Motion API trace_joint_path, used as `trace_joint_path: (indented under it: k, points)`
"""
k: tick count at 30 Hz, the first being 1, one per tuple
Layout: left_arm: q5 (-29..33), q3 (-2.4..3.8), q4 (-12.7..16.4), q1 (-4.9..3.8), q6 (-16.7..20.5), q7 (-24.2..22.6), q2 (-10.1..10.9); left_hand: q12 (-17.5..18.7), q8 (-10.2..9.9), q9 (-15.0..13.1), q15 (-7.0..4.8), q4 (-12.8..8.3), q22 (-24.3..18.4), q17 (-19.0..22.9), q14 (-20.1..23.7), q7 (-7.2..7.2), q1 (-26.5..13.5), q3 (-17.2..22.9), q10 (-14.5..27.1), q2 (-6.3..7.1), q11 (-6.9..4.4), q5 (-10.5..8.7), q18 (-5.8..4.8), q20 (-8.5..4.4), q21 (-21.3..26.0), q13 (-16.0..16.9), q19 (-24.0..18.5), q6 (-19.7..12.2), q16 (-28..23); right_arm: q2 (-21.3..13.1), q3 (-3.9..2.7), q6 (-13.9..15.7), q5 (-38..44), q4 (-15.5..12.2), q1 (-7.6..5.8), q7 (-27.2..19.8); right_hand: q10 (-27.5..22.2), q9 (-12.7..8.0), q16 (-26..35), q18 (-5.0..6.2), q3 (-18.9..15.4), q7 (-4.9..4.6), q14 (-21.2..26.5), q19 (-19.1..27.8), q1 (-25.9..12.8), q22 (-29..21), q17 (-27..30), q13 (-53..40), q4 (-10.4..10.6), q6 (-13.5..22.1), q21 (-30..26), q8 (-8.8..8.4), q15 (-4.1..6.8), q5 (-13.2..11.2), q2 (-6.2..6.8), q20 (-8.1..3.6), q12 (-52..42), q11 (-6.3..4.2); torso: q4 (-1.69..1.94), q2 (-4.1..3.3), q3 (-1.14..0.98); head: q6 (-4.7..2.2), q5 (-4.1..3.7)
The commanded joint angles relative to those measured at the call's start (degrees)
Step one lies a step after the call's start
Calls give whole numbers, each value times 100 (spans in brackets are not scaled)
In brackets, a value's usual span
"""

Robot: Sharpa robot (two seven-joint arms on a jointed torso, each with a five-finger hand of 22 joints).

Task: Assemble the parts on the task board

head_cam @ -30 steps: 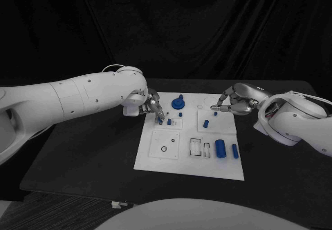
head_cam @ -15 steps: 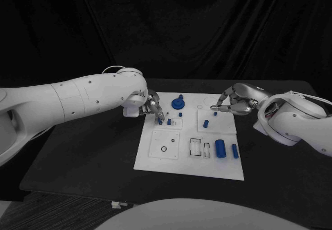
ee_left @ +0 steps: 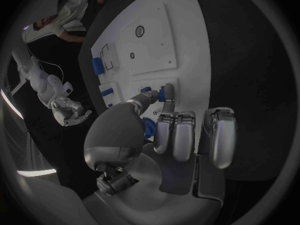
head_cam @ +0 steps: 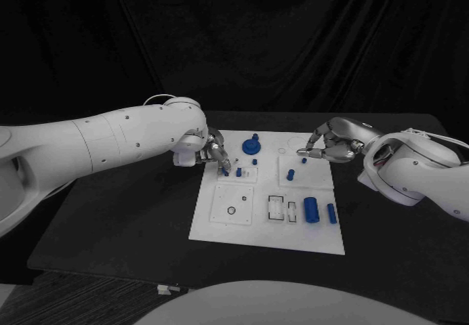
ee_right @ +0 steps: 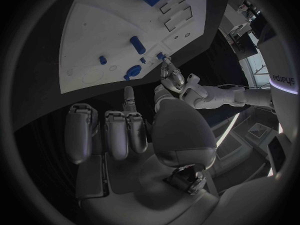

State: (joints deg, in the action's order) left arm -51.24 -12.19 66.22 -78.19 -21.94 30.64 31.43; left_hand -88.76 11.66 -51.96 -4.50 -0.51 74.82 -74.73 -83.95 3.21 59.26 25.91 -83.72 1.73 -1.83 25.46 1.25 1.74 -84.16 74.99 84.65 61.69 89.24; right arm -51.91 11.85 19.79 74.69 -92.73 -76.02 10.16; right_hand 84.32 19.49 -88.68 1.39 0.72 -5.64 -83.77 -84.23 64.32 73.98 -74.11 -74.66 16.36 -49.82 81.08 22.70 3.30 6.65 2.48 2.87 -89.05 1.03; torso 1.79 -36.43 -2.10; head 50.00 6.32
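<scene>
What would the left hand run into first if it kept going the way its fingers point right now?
Probably the small blue peg standing near the task board's left edge. The left hand has its fingertips aimed down at that spot, and the left wrist view shows them right at the peg, though actual contact is unclear.

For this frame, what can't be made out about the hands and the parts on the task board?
- Head view: whether the left hand grips the small blue part at its fingertips; too small, fingers cover it.
- Left wrist view: thumb hides that contact.
- Head view: whether the right hand holds anything; its curled fingers hide it.
</scene>
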Motion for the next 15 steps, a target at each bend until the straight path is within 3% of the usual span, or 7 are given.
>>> trace_joint_path:
  k: [1,15]
  points:
    - [41,6,-19,16,10,-117,-22,-124,134,-151,-47,-103,1224,-1527,-605,-131,0,584,-628,-59,-38,82,50,-27,100,1501,160,-51,76,-4,-4,-17,13,-5,16,74,568,92,98,126,91,31,-537,-136,68,1243,-1200,-1534,5,77,-107,96,-40,96,-26,44,-95,-3,2,1,-2,0,-2]
    - [41,6,-75,42,-34,-126,-52,-124,134,-152,-45,-119,1225,-1527,-605,-127,7,602,-628,-64,-35,96,50,-26,101,1501,159,-59,76,-13,-4,-34,13,-12,17,87,568,92,98,126,91,31,-537,-136,68,1243,-1200,-1534,5,77,-107,96,-40,96,-26,44,-95,-3,0,0,0,0,-14]
